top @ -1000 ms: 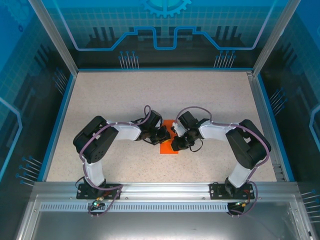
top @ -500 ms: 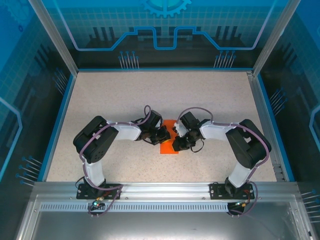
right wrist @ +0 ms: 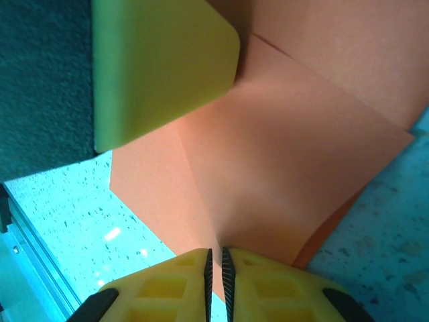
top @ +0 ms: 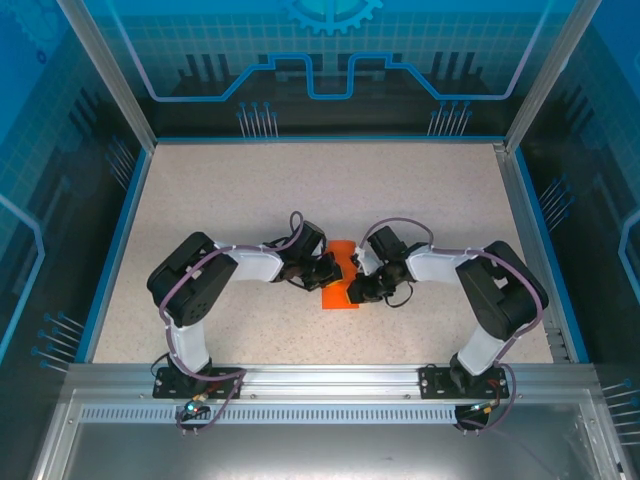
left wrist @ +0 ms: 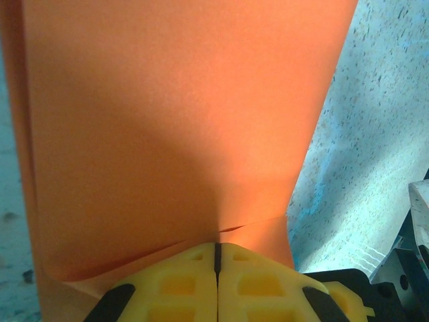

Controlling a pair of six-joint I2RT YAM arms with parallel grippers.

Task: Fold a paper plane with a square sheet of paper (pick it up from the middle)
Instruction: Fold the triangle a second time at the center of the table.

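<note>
Speckled table (top: 250, 200), blue patterned walls (top: 330, 60)

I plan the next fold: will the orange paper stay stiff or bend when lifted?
Probably floppy: the orange paper curves and wrinkles where the left tool pinches it. Likely very light, being so thin. It may tear if the right tool, now part open, pinches it and pulls away.

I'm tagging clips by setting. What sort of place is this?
Likely a robotics lab test cell: a left arm and right arm bolted to an aluminium rail, a speckled table fenced by blue printed panels, orange paper between the arms.
</note>
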